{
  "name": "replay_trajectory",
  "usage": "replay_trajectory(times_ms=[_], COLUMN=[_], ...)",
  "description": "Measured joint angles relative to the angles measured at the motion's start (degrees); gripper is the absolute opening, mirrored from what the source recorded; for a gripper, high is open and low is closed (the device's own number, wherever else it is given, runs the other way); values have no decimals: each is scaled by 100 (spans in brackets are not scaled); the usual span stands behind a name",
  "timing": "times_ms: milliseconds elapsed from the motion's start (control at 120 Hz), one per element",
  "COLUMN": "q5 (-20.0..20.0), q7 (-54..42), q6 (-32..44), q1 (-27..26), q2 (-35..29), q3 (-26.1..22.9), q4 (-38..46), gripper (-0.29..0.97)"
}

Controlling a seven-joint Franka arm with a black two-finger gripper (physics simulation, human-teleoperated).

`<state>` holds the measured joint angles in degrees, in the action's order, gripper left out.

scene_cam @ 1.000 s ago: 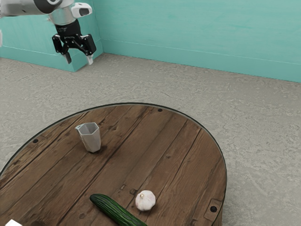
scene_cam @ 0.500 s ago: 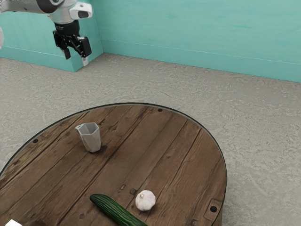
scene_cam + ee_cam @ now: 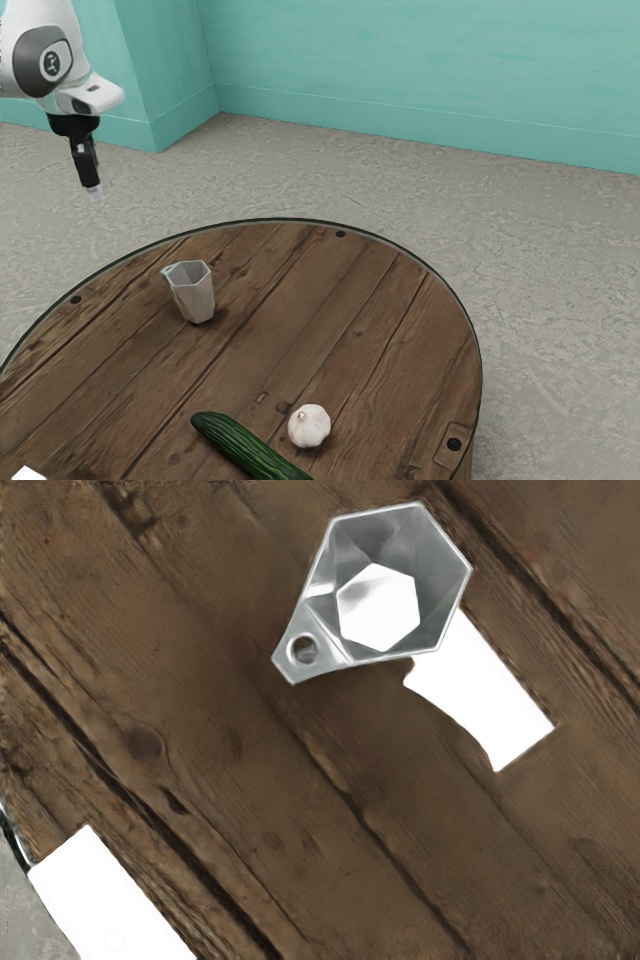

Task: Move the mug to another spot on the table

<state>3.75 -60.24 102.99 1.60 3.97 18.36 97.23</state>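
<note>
Grey hexagonal mug (image 3: 190,290) upright on wooden desk (image 3: 350,300) | pincer (image 3: 93,188) raised well apart from it | edge-on, seemingly empty, its spread cannot be told

The table (image 3: 350,330) is rough, weathered dark wood in planks. The pale grey mug (image 3: 192,295), left of centre, looks smooth and faintly glossy. The cucumber (image 3: 240,447) at the bottom edge is shiny, and the garlic (image 3: 309,426) is matt.

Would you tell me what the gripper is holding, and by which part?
Nothing is held. The gripper hangs in the air, well apart from the mug, which stands upright on the table.
</note>
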Motion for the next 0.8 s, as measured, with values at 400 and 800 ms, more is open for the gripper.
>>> replay_trajectory(times_ms=[400,800], q5=[-696,-1285], q7=[-2445,-4173], q6=[1869,2674], q1=[274,301], q2=[1175,2043], q3=[-57,-227], q4=[464,520], gripper=[66,66])
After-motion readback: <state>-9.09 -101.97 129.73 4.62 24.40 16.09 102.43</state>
